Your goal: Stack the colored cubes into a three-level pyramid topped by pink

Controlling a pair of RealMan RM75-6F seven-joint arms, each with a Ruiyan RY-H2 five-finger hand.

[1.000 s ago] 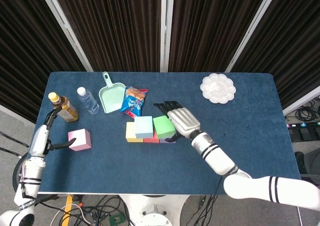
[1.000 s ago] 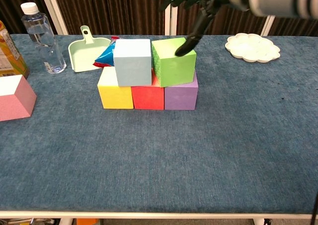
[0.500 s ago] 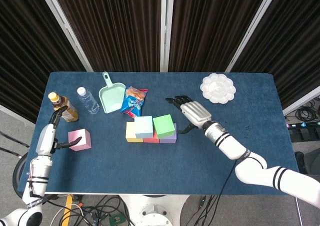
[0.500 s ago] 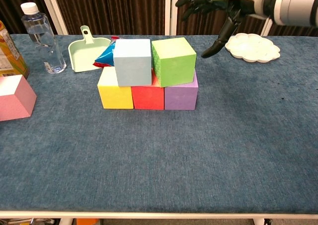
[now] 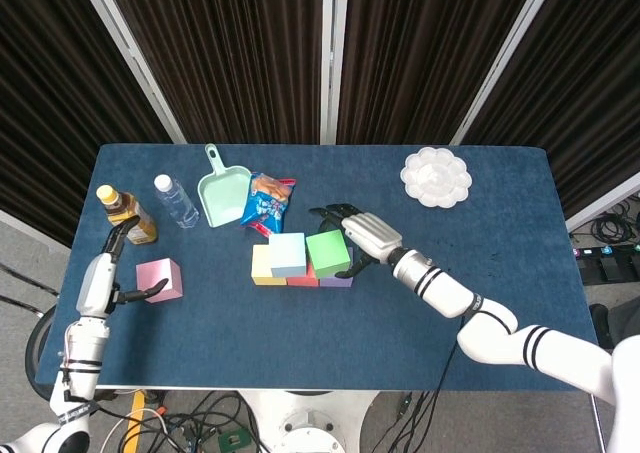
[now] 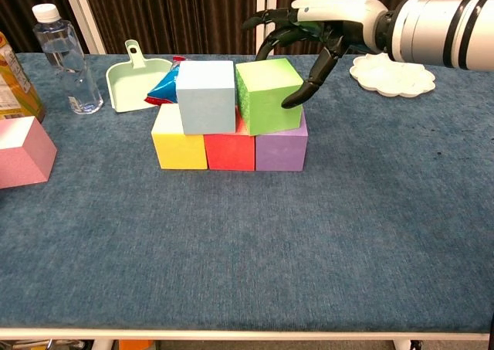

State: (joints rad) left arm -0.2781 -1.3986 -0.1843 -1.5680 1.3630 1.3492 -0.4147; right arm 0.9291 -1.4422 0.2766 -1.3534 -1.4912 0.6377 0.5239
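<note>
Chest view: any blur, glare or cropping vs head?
Chest view: sharp, even light, soft shadow under the right hand on the green cube; pink cube and bottle clipped at the left edge. Head view: no glare, whole table framed, cubes small.

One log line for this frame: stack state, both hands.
stack: two levels | pink cube: on table, unplaced | right hand: open, at green cube | left hand: open beside pink cube
</note>
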